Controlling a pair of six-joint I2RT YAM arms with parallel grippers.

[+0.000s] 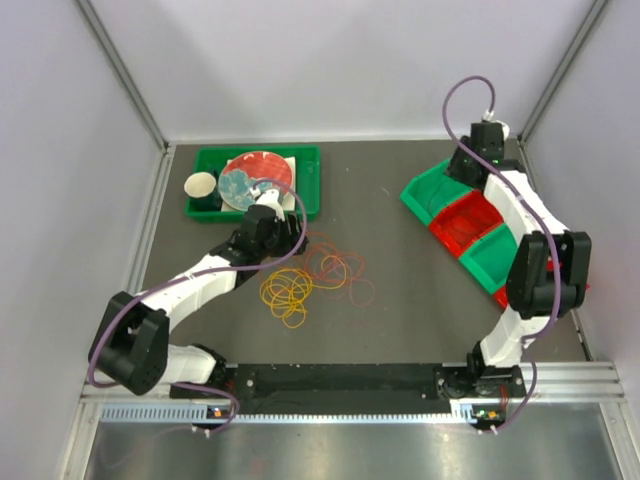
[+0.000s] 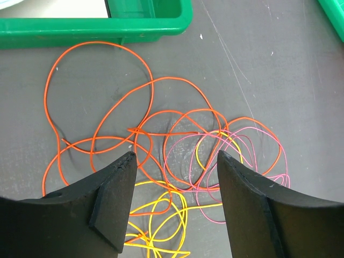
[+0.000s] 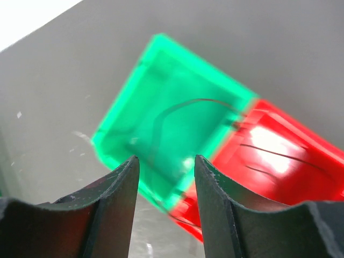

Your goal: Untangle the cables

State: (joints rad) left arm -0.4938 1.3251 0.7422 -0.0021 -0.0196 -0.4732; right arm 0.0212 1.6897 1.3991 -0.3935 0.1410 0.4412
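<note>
Left gripper: jaws spread wide, nothing between them. We have it hovering over the cables, with no contact visible.

The cables sit mid-table, just in front of the tray and well apart from the bins on the right. The pile is a flat tangle:
- orange loops on the far side. The biggest loop reaches almost to the tray wall in the left wrist view.
- yellow loops on the near-left side. They are bunched tight and partly hidden under the left finger.
- pink loops to the right in the left wrist view. They overlap both the orange and the yellow, and one yellow strand runs up through them.

The loops cross at many points in the middle, and we can't tell which strand lies on top at most crossings.

Right gripper: jaws apart with a clear gap, and we see nothing pinched. It hangs above the green bin, at the far end of the bin row. That view is blurred.

A dark cable lies curved inside the green bin. The red bin touches it on one side and has thin dark strands in it. We can't tell how many, or whether they join the one in the green bin.

The tray also holds a red plate and a cup.
</note>
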